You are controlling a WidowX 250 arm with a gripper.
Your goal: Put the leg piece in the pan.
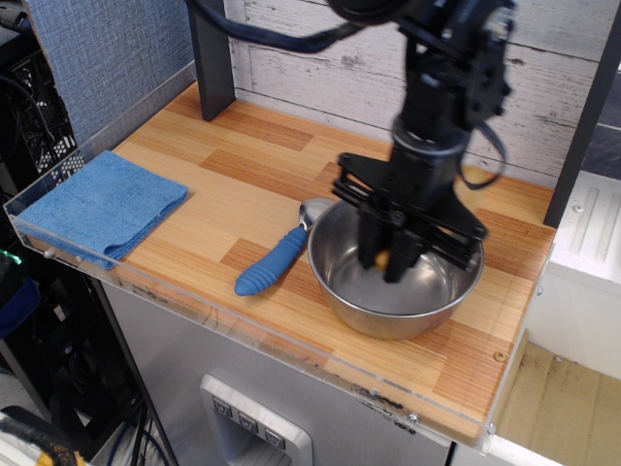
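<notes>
Steel pan (427, 296) holds the gripper (384, 260), fingers clamped on the yellow leg piece (382, 259) above its floor; a blue-handled spoon (275, 258) touches the rim, blue cloth (102, 204) well apart.

Wood-plank tabletop (223, 184), clear acrylic rim. Whitewashed plank wall (320, 78) at rear edge. Blue fabric panel (107, 49) beyond left edge.

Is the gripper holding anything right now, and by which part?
Yes: the gripper holds the golden-yellow toy drumstick; only a sliver shows, so which part is unclear.
</notes>
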